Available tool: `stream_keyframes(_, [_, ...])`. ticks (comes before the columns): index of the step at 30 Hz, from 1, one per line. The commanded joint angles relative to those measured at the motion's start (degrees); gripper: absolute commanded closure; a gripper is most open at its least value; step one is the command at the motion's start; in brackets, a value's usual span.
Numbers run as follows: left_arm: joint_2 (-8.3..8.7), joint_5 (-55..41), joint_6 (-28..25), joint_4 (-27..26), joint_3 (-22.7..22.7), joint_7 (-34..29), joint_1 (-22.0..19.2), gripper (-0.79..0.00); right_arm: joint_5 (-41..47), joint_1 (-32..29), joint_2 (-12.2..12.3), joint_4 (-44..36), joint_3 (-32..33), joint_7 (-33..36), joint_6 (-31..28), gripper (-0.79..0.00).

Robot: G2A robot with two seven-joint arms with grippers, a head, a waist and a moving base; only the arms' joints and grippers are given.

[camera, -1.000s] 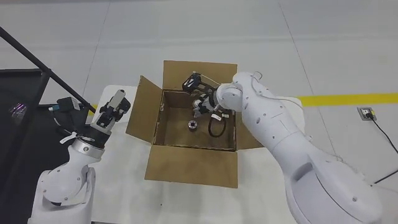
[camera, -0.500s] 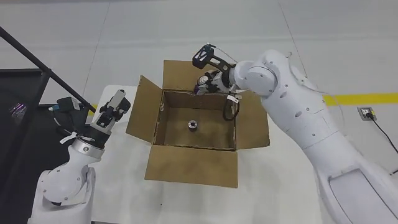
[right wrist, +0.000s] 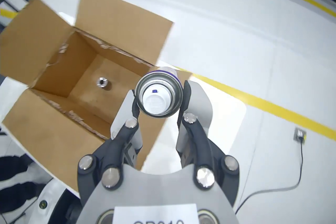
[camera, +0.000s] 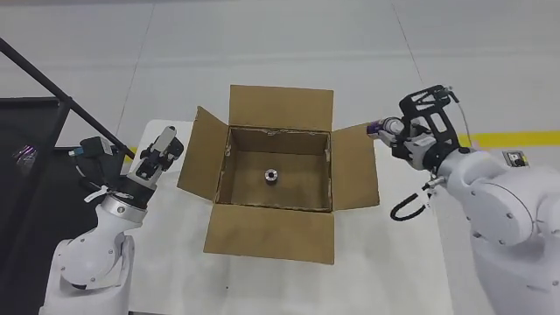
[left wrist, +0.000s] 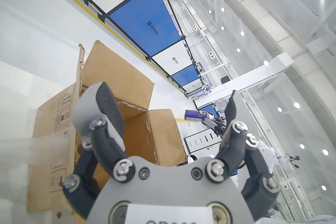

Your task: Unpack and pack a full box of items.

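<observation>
Out of the box (camera: pixel 280 105) and away to its right side: that is where my right gripper (camera: pixel 391 129) now sits, whereas a second ago it was down between the walls. Its fingers are closed on the spray can (camera: pixel 381 127), which is held on its side just beyond the right flap, clear of the cardboard. By my reckoning one more item is out, and what remains for it is to be set down outside the box. On the box floor a single small metal fitting (camera: pixel 271 175) is left to unpack. My left gripper (camera: pixel 163 152) has not budged; it waits by the left flap, spread wide with nothing in it.

The right wrist view gives me what the top view cannot: the can's round end seated squarely between both pads. The left wrist view shows the can from across the box, lying level in the air.
</observation>
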Motion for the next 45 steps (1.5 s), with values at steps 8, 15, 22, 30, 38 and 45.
stream_keyframes(8, [0.00,0.00,0.00,0.00,0.00,0.00,0.00,-0.785,-0.09,-4.17,0.94,12.43,5.13,1.54,-0.76,0.000])
stream_keyframes(15, [0.00,0.00,0.00,0.00,0.00,0.00,0.00,-0.785,1.83,-2.89,1.15,22.29,3.14,0.69,-3.41,0.000])
stream_keyframes(22, [0.00,0.00,0.00,0.00,0.00,0.00,0.00,-0.785,1.26,-1.37,1.39,28.23,0.85,0.62,-4.90,0.000])
stream_keyframes(30, [0.00,0.00,0.00,0.00,0.00,0.00,0.00,-0.785,1.88,0.02,1.42,32.68,-1.80,-0.16,-5.44,0.000])
stream_keyframes(38, [0.00,0.00,0.00,0.00,0.00,0.00,0.00,-0.785,3.14,0.65,1.57,35.15,-3.03,-1.26,-6.01,-0.299])
stream_keyframes(45, [0.00,0.00,0.00,0.00,0.00,0.00,0.00,-0.785,3.83,0.70,1.80,35.42,-3.78,-0.92,-6.04,-0.723])
